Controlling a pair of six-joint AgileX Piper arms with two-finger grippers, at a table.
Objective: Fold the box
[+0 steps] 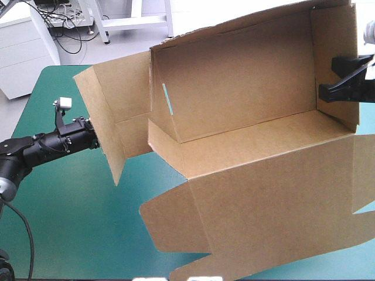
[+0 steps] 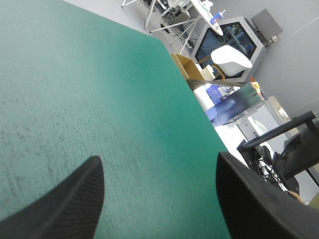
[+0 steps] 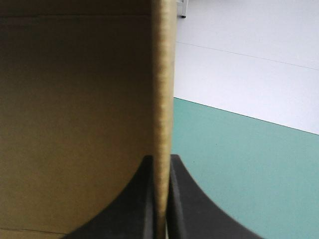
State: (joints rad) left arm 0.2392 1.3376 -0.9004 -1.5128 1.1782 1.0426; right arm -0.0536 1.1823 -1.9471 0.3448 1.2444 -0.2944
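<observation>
The table (image 1: 64, 211) has a teal-green cover (image 2: 99, 89) and fills most of the high view; its far left corner is rounded. One thing lies on it: the box (image 1: 269, 193), a big sheet of brown board that takes the middle and the whole right part of the table. The broad panel nearest to the camera lies low over the cover and reaches the near edge, with one flap pointing to the left. Behind it the walls stand raised. The left part of the table is bare cover. Seen from close in the left wrist view, it carries faint grey scuffs.
</observation>
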